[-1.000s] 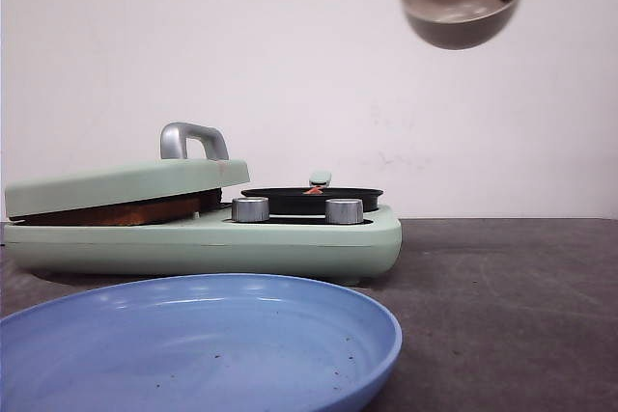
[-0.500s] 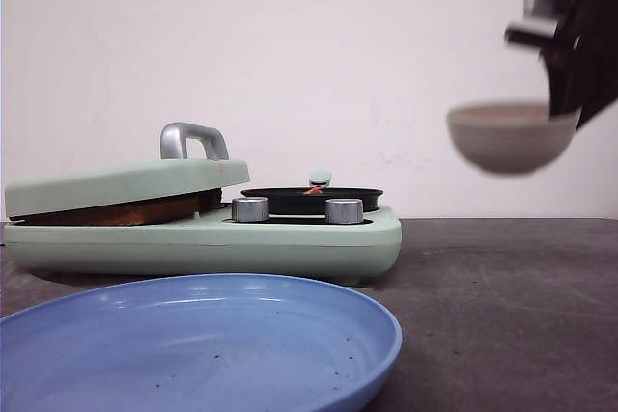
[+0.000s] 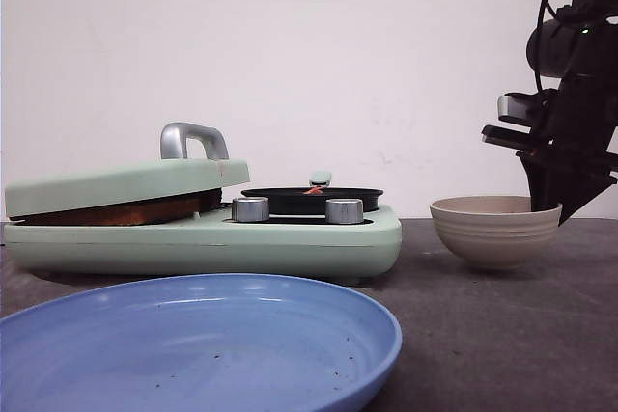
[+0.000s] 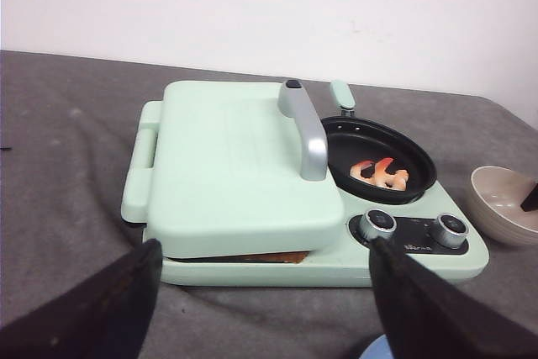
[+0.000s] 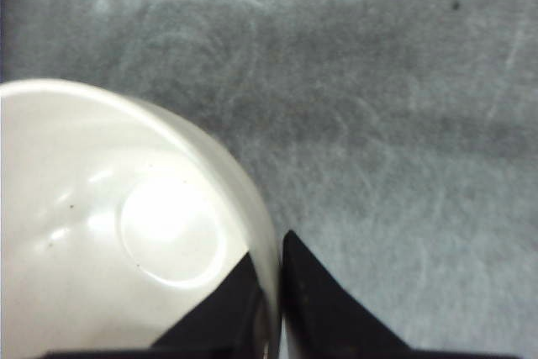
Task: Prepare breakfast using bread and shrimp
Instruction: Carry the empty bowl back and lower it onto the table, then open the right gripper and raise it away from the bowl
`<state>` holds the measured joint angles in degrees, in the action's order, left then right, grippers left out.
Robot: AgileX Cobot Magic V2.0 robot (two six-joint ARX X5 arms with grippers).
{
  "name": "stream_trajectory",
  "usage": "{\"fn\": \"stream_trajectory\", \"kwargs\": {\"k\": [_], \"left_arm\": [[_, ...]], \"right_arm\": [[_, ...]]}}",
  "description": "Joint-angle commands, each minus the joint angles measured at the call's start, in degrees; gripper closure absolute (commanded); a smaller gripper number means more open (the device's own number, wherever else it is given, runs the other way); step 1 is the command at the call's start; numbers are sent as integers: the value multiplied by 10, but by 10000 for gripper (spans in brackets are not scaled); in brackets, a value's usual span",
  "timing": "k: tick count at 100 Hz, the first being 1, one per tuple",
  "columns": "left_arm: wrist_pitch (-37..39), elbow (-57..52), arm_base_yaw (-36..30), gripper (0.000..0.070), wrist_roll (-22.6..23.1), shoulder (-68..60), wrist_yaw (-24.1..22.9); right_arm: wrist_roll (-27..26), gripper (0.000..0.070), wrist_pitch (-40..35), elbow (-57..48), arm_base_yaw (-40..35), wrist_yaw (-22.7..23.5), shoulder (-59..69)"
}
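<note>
Between the jaws of the right gripper (image 5: 271,304) stands the rim of the beige bowl (image 3: 495,230): one finger inside the wall, one outside, drawn close on it, so the jaws grip the rim near its far right side. The bowl sits upright on the grey table (image 3: 502,335), and its glazed inside looks empty. It is ribbed on the outside, round and thick-walled.

Well off to the left of those jaws lies the shrimp (image 4: 380,174), a few curled orange and pale pieces in the small black round pan (image 4: 380,171) set into the mint-green cooker (image 3: 290,238). Farther left again, the bread (image 3: 116,211) shows only as a brown edge under the cooker's closed lid (image 4: 239,161), whose metal handle (image 4: 304,128) runs front to back.

The left gripper (image 4: 261,308) hangs spread wide and holds nothing, facing the cooker squarely; it is the nearer arm to lid and pan. A smooth blue plate (image 3: 193,344) waits in front of the cooker. Judging by this, letting go of the bowl comes next, then the lid falls to the left arm.
</note>
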<state>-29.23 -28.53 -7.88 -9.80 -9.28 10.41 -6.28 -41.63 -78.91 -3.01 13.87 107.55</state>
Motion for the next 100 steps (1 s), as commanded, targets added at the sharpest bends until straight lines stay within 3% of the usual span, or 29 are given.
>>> {"fn": "stream_trajectory", "kwargs": {"k": [1, 25, 50, 100], "left_arm": [[4, -4, 0, 269, 0, 0, -2], [5, -4, 0, 269, 0, 0, -2], [4, -4, 0, 269, 0, 0, -1], [4, -4, 0, 269, 0, 0, -1]], "right_arm": [[2, 700, 8, -10, -2, 2, 14], [3, 674, 17, -10, -2, 3, 14], [14, 390, 10, -10, -2, 2, 14], [22, 381, -29, -10, 10, 37, -92]]}}
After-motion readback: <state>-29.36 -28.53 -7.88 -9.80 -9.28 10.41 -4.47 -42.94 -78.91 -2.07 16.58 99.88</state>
